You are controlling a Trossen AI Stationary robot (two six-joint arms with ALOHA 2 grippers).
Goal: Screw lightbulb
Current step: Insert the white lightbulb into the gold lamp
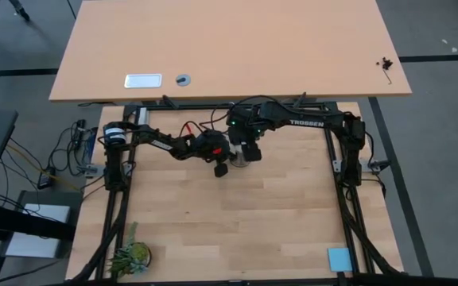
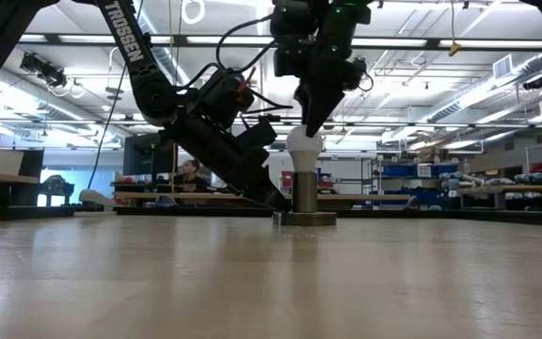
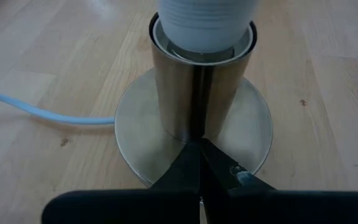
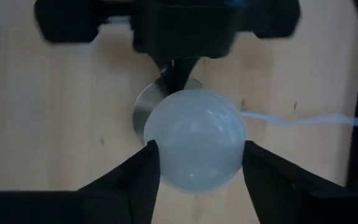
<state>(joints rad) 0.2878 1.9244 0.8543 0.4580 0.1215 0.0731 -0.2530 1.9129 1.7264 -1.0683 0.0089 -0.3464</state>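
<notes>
Now, our risks, nearest first:
Right fingers: our right gripper (image 4: 196, 165) hangs straight above the lightbulb (image 4: 194, 142), one finger on each side of the globe and both touching the glass. We judge that they pinch it, though we cannot tell how firmly.
Bulb: it sits upright in the mouth of the socket (image 3: 201, 87), directly below the right fingers, its narrow end down inside the metal tube where we cannot see the thread.
Slip risk: smooth round glass between two flat fingers; if we turn with a loose hold, the fingers may slide round the globe and the bulb will not turn.
Thread risk: if the fingers are off the bulb's axis when we twist, we may tip it and cross the thread, or jam it.
Left fingers: our left gripper (image 3: 202, 163) has its fingers pressed together, holding nothing, tips set against the foot of the socket on its round base (image 3: 135, 140).
Brace risk: that touch is only a push; a hard twist could spin or skid the base on the counter (image 3: 55, 56) away from those tips.
Cord: the white cord (image 3: 36, 111) trails off beyond the base; a turning base could drag it.
</notes>
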